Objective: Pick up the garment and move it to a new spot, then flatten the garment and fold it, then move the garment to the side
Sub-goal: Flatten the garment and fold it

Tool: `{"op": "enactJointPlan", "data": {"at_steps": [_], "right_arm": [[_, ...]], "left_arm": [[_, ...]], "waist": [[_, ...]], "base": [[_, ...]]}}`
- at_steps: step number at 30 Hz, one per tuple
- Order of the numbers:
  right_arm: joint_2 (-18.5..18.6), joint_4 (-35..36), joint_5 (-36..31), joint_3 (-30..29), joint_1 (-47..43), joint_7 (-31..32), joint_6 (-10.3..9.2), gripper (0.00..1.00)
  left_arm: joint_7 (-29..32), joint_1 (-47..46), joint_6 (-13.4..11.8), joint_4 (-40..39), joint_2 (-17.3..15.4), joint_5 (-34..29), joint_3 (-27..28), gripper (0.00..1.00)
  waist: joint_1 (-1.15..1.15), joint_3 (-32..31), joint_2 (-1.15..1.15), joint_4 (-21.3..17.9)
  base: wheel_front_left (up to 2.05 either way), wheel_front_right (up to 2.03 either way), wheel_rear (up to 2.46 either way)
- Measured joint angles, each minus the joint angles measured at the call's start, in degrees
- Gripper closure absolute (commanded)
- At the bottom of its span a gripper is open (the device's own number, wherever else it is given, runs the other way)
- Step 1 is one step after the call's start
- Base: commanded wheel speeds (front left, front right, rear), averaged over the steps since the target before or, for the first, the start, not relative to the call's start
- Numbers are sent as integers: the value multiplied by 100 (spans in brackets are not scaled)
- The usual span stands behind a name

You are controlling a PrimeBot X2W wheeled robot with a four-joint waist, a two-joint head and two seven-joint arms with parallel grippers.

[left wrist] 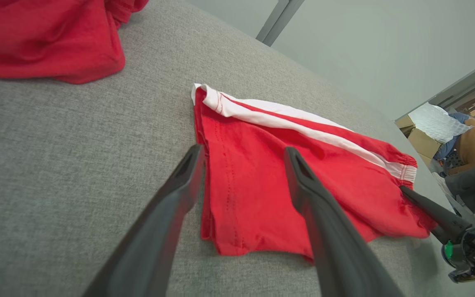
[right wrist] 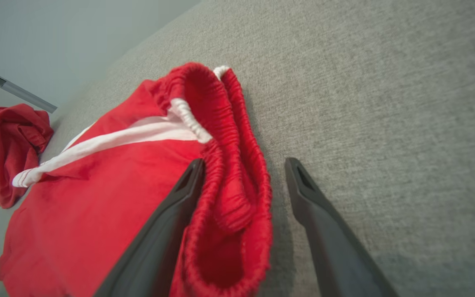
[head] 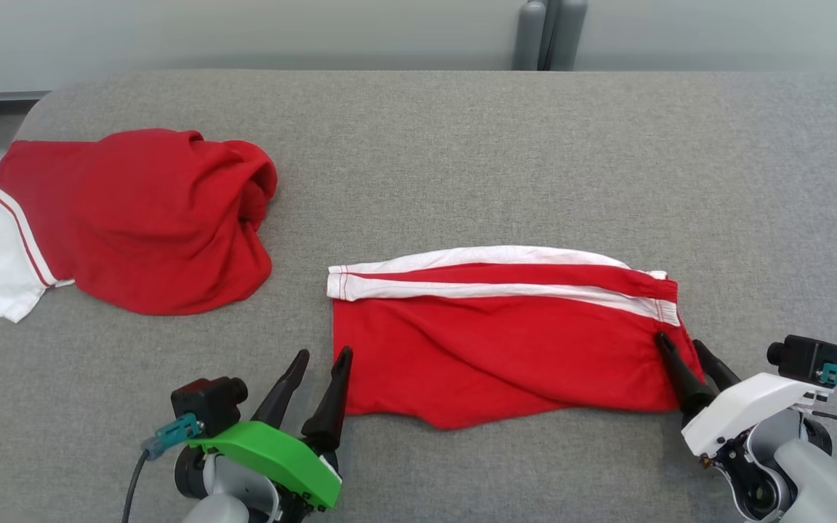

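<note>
Both grippers stand at the near ends of the folded red shorts (head: pixel 498 349) on the grey padded table (head: pixel 535 160). The left gripper (head: pixel 324 354), fingers spread and gripping nothing, straddles the left hem. Its wrist view shows stacked layers there, one finger over bare table, the other over cloth. The right gripper (head: pixel 678 340), likewise wide and empty, angles inward at the right end, where its wrist view shows the elastic waistband (right wrist: pixel 229 136) bunched between its fingers. Bare table lies beyond the white-striped edge. A second red garment (head: pixel 135 218) sits crumpled far left.
</note>
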State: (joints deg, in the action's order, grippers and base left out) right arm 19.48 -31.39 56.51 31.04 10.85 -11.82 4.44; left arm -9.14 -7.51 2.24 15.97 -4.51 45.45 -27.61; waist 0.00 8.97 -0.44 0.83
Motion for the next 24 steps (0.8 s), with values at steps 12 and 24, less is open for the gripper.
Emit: {"op": "enactJointPlan", "data": {"at_steps": [12, 24], "right_arm": [[-204, -22, 360, -104, -5, 35, 110, 73], [-278, 98, 619, -322, 52, -8, 209, 100]], "left_arm": [[-1, 223, -215, -450, -59, 1, 134, 0], [-7, 464, -415, -818, -210, 2, 300, 0]], "waist": [[0, 11, 0, 126], [0, 20, 0, 26]], "base": [[0, 0, 0], [0, 0, 0]]}}
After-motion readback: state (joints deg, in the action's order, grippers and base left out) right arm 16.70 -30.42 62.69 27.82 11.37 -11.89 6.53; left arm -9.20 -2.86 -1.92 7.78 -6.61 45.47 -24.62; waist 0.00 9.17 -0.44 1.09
